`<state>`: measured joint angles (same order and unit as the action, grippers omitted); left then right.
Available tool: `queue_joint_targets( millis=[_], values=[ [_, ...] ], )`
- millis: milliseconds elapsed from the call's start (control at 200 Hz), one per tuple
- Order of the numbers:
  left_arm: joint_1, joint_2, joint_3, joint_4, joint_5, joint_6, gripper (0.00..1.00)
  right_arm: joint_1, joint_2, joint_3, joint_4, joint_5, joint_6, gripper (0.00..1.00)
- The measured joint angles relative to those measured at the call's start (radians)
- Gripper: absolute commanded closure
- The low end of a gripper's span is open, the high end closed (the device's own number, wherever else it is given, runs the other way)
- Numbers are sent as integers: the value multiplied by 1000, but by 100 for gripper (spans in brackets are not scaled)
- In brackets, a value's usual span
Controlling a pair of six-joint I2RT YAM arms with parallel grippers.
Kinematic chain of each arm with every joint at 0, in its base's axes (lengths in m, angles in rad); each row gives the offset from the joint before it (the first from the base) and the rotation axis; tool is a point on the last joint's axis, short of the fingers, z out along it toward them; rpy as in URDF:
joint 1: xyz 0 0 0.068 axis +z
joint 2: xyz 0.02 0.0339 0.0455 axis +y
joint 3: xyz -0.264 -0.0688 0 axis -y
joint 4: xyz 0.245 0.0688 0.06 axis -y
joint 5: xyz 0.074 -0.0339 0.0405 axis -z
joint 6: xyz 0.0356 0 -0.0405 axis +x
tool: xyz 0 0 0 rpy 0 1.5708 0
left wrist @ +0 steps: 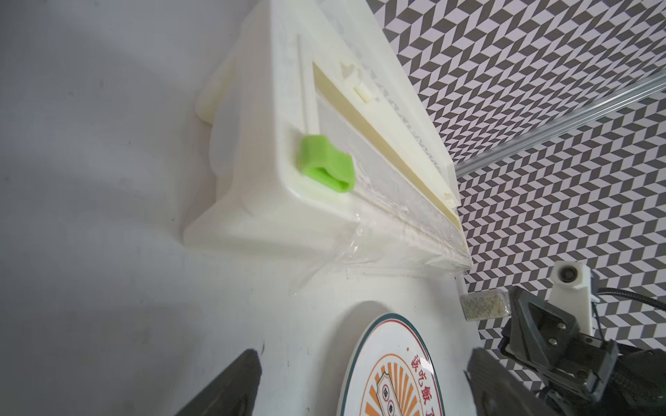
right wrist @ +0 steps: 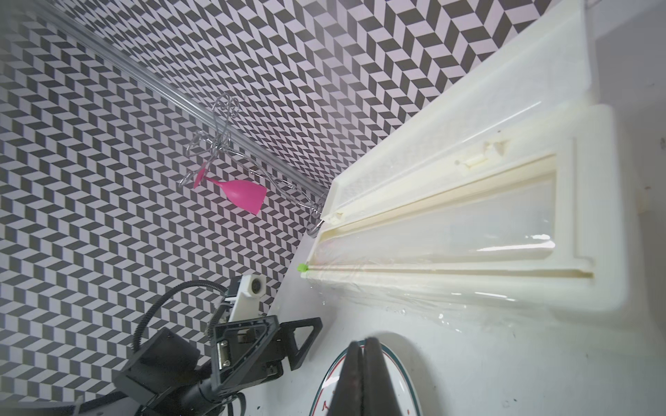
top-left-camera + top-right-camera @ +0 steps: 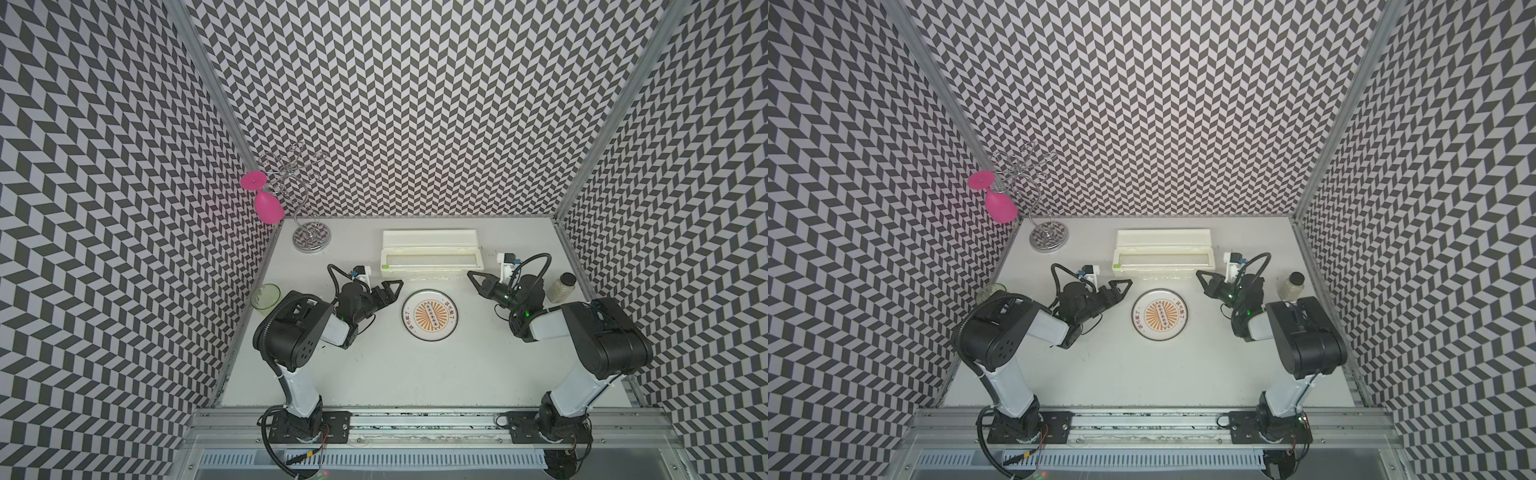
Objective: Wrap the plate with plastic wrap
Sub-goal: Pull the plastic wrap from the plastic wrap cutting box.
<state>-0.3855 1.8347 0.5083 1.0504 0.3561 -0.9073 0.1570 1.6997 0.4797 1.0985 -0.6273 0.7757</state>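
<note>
plate (image 3: 429,316) lies flat on the table (image 3: 374,374) between both pincers, touching neither. left pincer (image 3: 395,287) spread wide, right pincer (image 3: 471,275) pressed together. wrap (image 2: 414,299) trails off the box (image 3: 432,253) just behind the plate.

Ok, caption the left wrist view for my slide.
Open left pincer beside the plate, facing the cream dispenser box with plastic wrap trailing from its front edge.
</note>
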Motion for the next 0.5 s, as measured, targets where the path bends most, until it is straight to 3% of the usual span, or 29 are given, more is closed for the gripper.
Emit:
queue_joint_targets(
  millis=[55, 165, 220, 315, 501],
  values=[
    [0, 21, 17, 14, -5, 3, 12, 0, -6, 0, -2, 1, 6, 86],
    [0, 53, 50, 27, -22, 21, 13, -6, 5, 0, -23, 9, 28, 56],
    [0, 57, 61, 27, -27, 26, 13, -9, 25, 1, -26, 11, 30, 47],
    [0, 56, 64, 30, -32, 32, 12, -10, 71, 14, -61, 30, 24, 40],
    [-7, 55, 64, 18, -41, 47, 12, -10, 137, 58, -123, 72, 9, 35]
  ],
)
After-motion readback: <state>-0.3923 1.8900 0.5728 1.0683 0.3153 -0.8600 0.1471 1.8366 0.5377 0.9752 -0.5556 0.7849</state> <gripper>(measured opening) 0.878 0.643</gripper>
